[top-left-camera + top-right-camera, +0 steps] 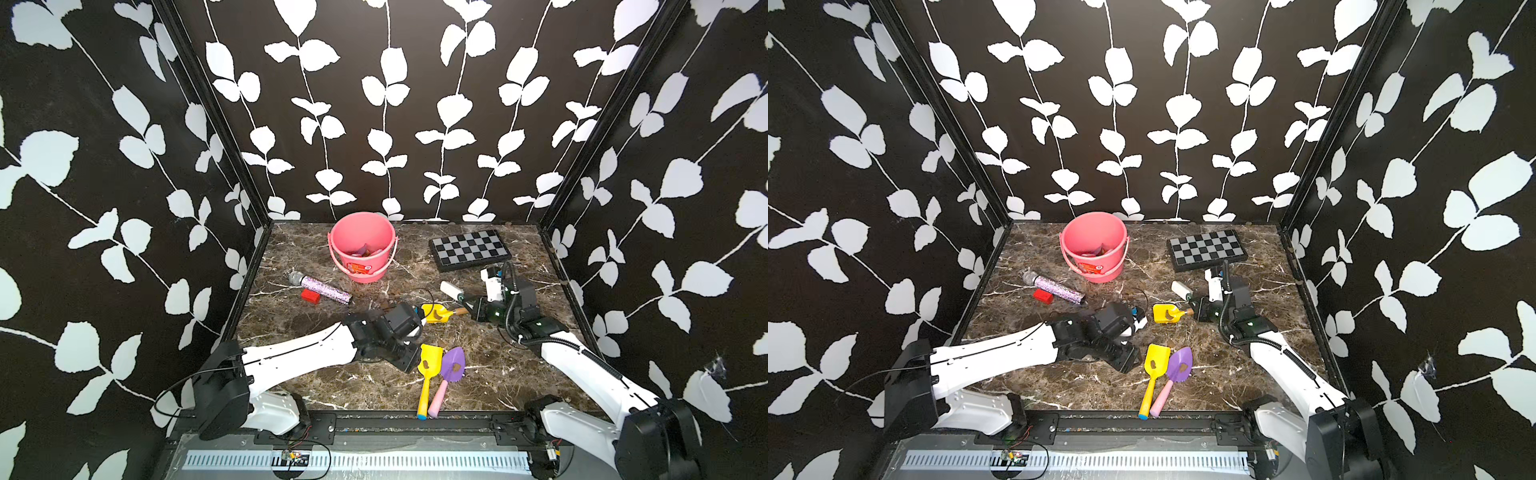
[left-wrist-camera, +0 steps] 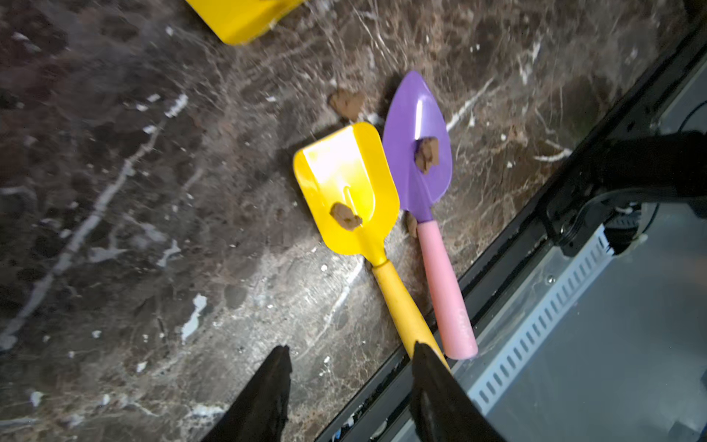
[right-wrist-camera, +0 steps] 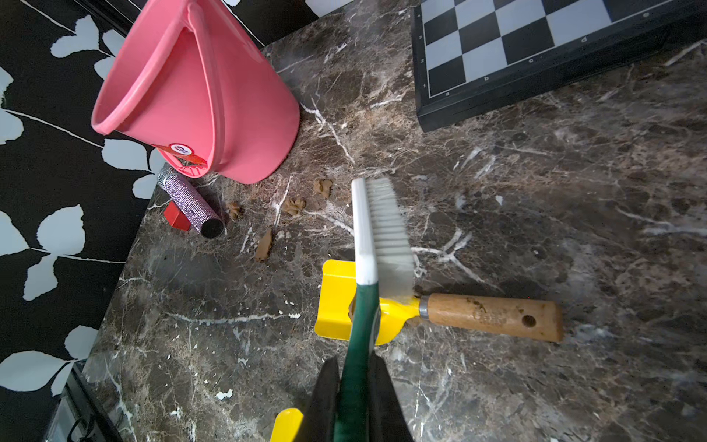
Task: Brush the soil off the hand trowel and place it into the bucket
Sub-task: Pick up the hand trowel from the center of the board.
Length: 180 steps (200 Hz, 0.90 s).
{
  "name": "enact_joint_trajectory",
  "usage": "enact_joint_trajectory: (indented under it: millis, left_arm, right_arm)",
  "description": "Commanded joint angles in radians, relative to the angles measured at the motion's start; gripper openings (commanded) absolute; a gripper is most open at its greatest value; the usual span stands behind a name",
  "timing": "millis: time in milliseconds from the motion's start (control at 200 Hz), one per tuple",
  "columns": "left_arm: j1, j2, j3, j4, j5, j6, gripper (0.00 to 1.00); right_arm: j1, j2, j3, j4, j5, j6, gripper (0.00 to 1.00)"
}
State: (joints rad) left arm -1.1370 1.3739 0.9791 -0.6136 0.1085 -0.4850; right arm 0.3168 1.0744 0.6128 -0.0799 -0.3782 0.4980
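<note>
Because soil sits on the wooden-handled trowel lying on the tabletop, the right pincer pinches the brush over its blade; the left pincer hangs spread, empty; the bucket stands well behind.

White arms, black joints, ribbed black cable, black left tool
</note>
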Motion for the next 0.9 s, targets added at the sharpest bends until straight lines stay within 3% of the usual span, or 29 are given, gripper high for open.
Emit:
enact_joint_trajectory:
  millis: [0,230,461,896]
  left_arm:
    - [-0.076,0.043,-0.023,0.011,-0.043,-0.039,0.56]
    - [-0.163,0.180,-0.022,0.050,0.034,-0.058,0.59]
    - [-0.167,0.255,-0.009,0.103,0.047,-0.073,0.59]
    - [-0.167,0.351,0.058,0.068,0.016,-0.088,0.56]
  right_arm:
    - [-0.004,-0.054,-0.013,0.034,-0.001,0.008,0.00]
    - [-0.003,-0.145,-0.045,-0.001,-0.003,0.027,0.00]
    - [-0.002,-0.232,-0.073,-0.017,0.002,0.050,0.00]
    - [-0.002,-0.240,-0.084,-0.015,-0.028,0.062,0.00]
